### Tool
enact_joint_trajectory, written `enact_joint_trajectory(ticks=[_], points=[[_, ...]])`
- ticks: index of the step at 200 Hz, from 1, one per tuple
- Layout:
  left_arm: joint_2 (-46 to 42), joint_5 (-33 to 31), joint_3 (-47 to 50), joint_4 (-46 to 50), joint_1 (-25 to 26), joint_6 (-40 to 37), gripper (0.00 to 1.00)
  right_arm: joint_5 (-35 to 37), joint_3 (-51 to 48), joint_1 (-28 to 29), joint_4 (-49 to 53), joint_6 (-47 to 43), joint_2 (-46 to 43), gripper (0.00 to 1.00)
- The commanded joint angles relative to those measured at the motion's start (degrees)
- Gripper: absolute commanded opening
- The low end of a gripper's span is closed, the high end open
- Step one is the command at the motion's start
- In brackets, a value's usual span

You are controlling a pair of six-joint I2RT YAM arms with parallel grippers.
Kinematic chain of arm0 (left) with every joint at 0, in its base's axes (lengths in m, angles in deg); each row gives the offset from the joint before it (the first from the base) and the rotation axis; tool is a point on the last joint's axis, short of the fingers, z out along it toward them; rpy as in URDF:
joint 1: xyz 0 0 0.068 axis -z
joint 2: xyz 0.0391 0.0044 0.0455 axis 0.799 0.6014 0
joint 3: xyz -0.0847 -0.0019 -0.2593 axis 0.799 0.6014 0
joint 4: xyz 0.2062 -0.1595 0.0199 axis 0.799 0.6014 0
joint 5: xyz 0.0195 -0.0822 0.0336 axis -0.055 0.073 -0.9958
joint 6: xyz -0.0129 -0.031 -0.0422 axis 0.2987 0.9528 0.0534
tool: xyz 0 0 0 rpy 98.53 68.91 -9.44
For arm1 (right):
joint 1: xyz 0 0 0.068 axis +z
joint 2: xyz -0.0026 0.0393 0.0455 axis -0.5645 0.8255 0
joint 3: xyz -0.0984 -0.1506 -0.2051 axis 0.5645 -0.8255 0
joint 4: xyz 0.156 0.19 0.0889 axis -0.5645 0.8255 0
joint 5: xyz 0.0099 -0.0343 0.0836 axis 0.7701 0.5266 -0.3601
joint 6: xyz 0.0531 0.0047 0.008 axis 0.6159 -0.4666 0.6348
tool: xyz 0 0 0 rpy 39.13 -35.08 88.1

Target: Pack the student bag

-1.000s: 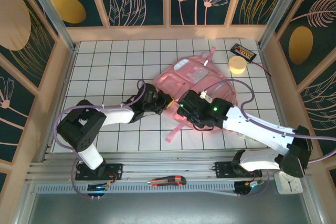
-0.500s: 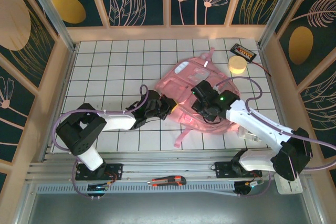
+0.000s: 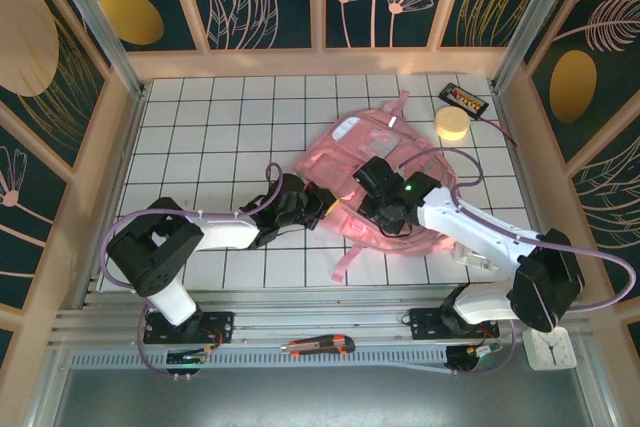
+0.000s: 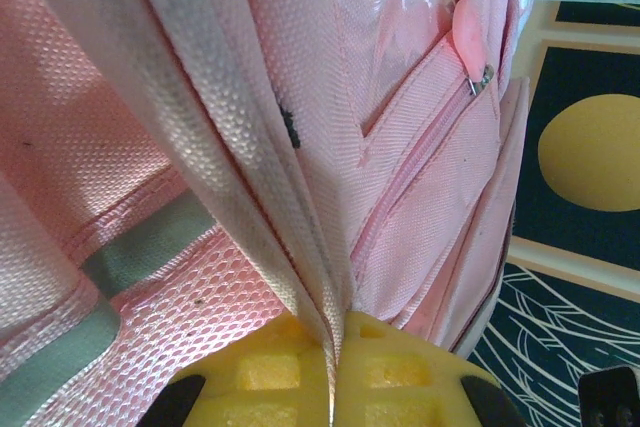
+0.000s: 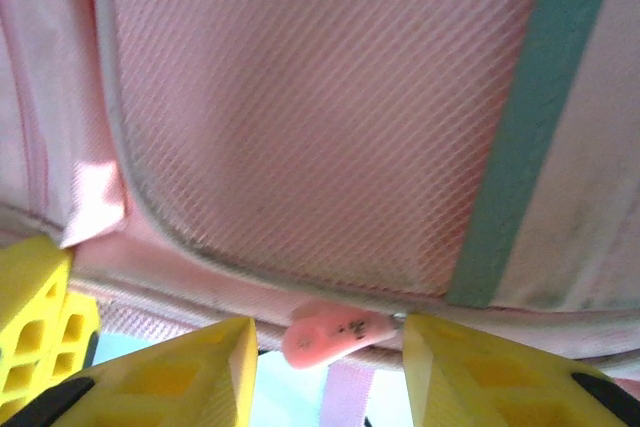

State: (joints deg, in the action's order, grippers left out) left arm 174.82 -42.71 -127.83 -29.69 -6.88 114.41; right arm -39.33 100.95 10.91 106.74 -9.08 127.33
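left gripper (image 4: 332, 372) pinches the limp student bag (image 3: 372, 143); right gripper (image 5: 325, 367), parted around its zipper pull (image 5: 335, 333), where we would grip.

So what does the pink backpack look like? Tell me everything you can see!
The student bag is soft pink woven fabric with mesh panels, grey strips, zipped pockets and loose straps. It lies flat and rumpled on the white tiled table. The left hand pinches a fold of it; the right hand sits open either side of a pink zipper pull.
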Motion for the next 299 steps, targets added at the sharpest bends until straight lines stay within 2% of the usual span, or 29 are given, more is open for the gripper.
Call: enact_joint_trajectory(ticks=[1, 50, 153, 201, 234, 265, 299], points=[[-1.8, 3.5, 0.5, -5.3, 1.1, 0.7, 0.0, -0.1, 1.5, 2.3, -1.1, 2.2, 1.2, 0.43], [-1.8, 3.8, 1.2, -6.0, 1.2, 1.0, 0.0, -0.8, -1.9, 3.9, -1.1, 5.4, -0.5, 0.43], [-1.7, 4.8, 2.0, -6.8, 1.1, 0.9, 0.0, -0.5, -4.4, -4.0, -2.4, 0.9, -1.5, 0.39], [-1.7, 4.7, 2.3, -6.9, 1.2, 1.2, 0.0, -2.6, -4.7, -4.2, -4.7, -0.4, 0.9, 0.26], [-2.2, 4.2, 2.5, -6.2, 1.1, 0.9, 0.0, -2.8, -4.9, -4.2, -4.1, -0.4, -0.1, 0.0], [-4.0, 3.4, 2.6, -0.8, -0.6, -1.8, 0.0, -2.3, -3.6, -4.1, 0.4, -1.9, -2.5, 0.0], [-8.3, 3.9, 5.0, 6.0, -9.2, -7.2, 0.0, -3.2, -4.6, -4.3, 5.4, -5.0, -5.6, 0.0]])
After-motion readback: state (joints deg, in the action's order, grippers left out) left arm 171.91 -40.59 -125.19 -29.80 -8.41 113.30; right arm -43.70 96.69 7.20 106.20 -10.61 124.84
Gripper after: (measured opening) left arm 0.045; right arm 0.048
